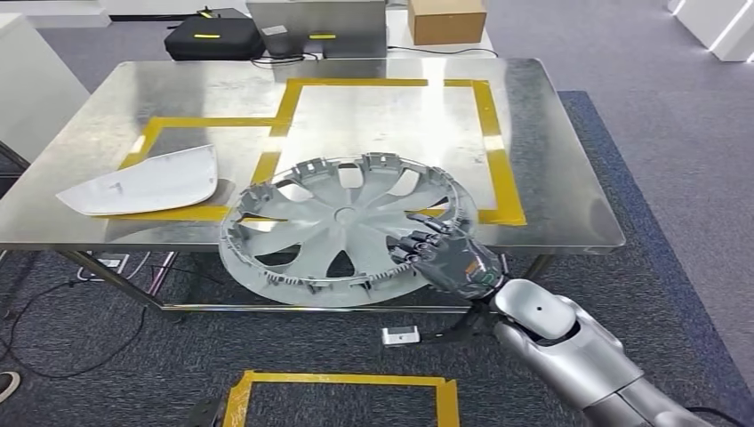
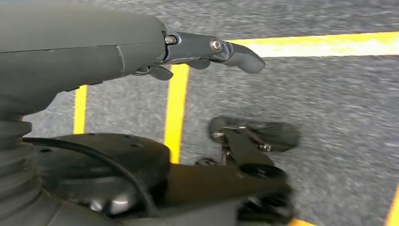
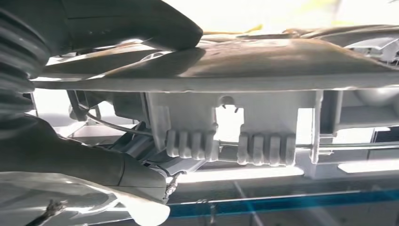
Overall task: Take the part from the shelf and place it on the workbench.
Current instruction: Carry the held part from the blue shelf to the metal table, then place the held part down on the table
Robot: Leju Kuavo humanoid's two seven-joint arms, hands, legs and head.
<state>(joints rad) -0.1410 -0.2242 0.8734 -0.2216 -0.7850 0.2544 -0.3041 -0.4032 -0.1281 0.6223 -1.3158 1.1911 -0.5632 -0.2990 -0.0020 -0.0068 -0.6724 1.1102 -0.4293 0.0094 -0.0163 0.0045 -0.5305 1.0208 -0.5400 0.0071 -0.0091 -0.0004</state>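
I have the workbench (image 1: 551, 178) ahead; the wheel cover (image 1: 342, 227) hangs over its near edge, my right hand (image 1: 445, 258) clamped on the rim. Placing stage: I'd push it farther on, then lower. My left hand (image 2: 207, 52) hangs empty, fingers loosely curled.

Silver spoked wheel cover (image 1: 342, 227) — inner side up, tilted, overhanging the steel workbench (image 1: 551, 160) front edge
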